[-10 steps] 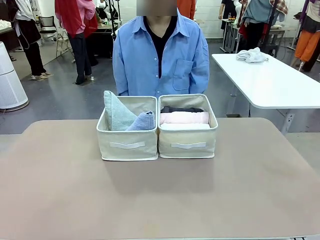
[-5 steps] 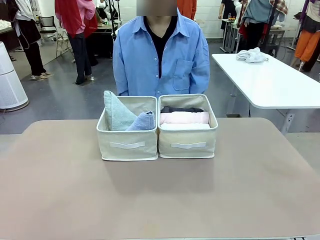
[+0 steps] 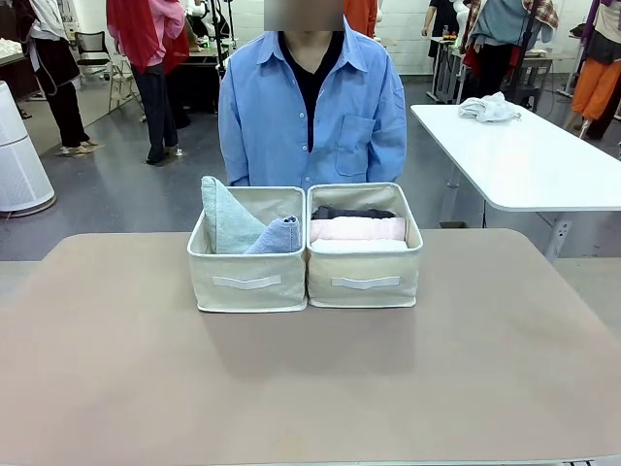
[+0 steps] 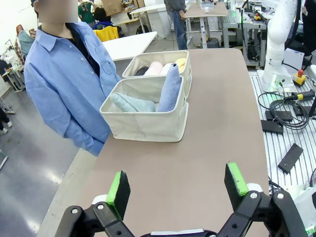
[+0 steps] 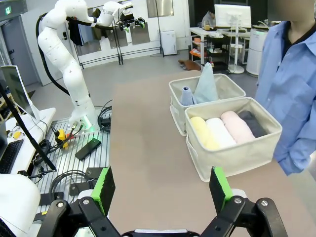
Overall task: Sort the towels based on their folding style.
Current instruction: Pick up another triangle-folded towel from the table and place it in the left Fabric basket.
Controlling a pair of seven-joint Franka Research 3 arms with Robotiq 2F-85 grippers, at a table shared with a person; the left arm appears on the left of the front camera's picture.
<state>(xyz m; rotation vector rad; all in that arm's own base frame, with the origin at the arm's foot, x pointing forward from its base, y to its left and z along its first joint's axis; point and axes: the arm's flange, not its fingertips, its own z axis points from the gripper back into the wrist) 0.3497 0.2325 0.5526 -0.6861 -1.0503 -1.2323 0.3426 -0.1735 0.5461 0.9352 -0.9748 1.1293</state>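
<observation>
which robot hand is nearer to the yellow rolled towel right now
Right. The yellow towel lies at the near end of the box just ahead of the open right hand; from the open left hand it lies in the farther box.

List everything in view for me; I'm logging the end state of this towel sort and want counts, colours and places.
Rolled towels: 4, yellow, white, pink, dark grey, side by side in the box on the robot's right.
Cone-folded towels: 2, light blue and pale teal-green, upright in the box on the robot's left.
Fabric boxes: 2, beige, left box and right box touching, at the table's far middle.
Table: 1, brown.
White table: 1, behind on the right, with a white cloth heap on it.
Person: 1, blue shirt, standing behind the boxes.
Left gripper: open, above the bare table.
Right gripper: open, above the bare table.
</observation>
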